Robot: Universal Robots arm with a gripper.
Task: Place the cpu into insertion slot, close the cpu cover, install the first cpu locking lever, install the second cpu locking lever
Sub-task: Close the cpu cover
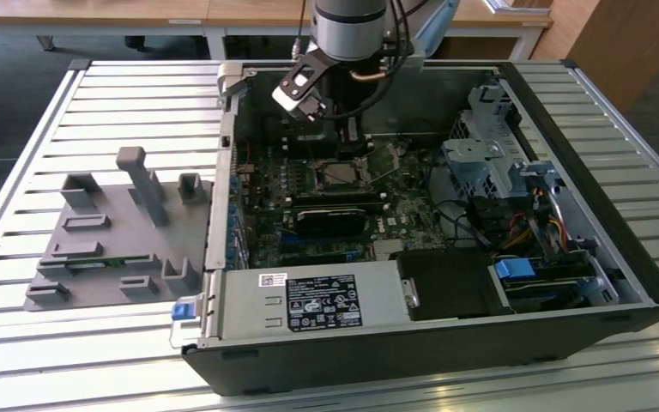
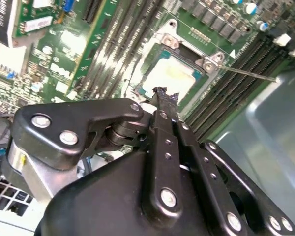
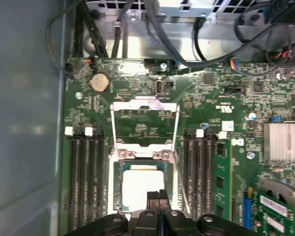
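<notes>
gripper (image 3: 158, 194): black, closed tight, holding nothing | above flat square pale-metal cpu (image 3: 136, 182)

cpu (image 3: 137, 187) edge behind fingers (image 3: 153, 200), arm (image 1: 350, 26) cropped

The cpu (image 3: 140, 183) in the insertion slot (image 3: 114, 194)
On both sides of it stood memory slots (image 3: 86, 182); the gripper (image 3: 159, 195) hung over its edge, inside the case (image 1: 421, 352).

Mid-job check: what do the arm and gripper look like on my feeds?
The arm is a silver-grey cylinder with black cables running alongside. The gripper is matte black, built of hinged link bars dotted with silver screw heads, narrowing to a slim tip.
</notes>
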